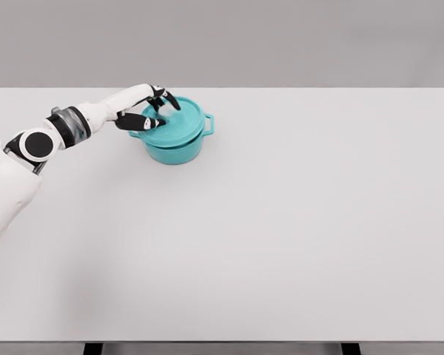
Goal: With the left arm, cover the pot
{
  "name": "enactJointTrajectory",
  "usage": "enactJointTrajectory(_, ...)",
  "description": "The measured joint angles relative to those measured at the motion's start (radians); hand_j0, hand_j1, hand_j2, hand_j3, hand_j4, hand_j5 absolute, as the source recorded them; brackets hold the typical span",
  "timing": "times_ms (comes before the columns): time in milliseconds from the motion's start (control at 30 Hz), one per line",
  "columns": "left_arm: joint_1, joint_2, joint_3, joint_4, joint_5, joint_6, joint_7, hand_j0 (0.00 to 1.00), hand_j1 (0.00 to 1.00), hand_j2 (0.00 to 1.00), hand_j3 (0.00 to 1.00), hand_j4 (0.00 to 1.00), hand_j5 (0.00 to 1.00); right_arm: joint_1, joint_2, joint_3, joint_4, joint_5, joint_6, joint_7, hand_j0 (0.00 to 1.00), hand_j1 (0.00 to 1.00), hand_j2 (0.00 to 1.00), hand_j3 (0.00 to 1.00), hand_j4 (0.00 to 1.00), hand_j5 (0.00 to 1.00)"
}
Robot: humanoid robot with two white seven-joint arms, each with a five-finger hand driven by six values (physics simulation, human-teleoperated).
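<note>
A teal pot (179, 146) with two side handles stands on the white table (281, 222), left of the middle and toward the back. Its teal lid (181, 122) lies on top of it, tilted slightly. My left hand (157, 112) reaches in from the left and sits over the lid's left part, its black-tipped fingers (170, 100) curled around the lid's knob, which they hide. The thumb lies along the lid's near left rim. The right arm does not show.
Beyond the table's far edge is a plain grey wall. Two dark table legs show at the bottom edge.
</note>
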Motion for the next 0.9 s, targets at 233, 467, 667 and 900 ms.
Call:
enactJointTrajectory(233, -0.002, 0.000, 0.001, 0.006, -0.001, 0.000, 0.003, 0.70, 0.70, 0.70, 0.70, 0.70, 0.70, 0.000, 0.000, 0.000, 0.000, 0.000, 0.000, 0.000, 1.00, 1.00, 1.00, 1.00, 1.00, 1.00)
enactJointTrajectory(467, -0.014, 0.002, 0.000, 0.008, -0.007, 0.000, 0.004, 0.75, 0.75, 0.75, 0.75, 0.75, 0.75, 0.000, 0.000, 0.000, 0.000, 0.000, 0.000, 0.000, 1.00, 1.00, 1.00, 1.00, 1.00, 1.00)
enactJointTrajectory(667, -0.015, 0.006, 0.000, 0.010, -0.007, 0.000, 0.004, 0.79, 0.79, 0.79, 0.79, 0.79, 0.79, 0.000, 0.000, 0.000, 0.000, 0.000, 0.000, 0.000, 1.00, 1.00, 1.00, 1.00, 1.00, 1.00)
enactJointTrajectory(900, 0.136, 0.187, 0.072, -0.210, 0.105, -0.033, -0.034, 1.00, 1.00, 1.00, 1.00, 1.00, 1.00, 0.000, 0.000, 0.000, 0.000, 0.000, 0.000, 0.000, 1.00, 1.00, 1.00, 1.00, 1.00, 1.00)
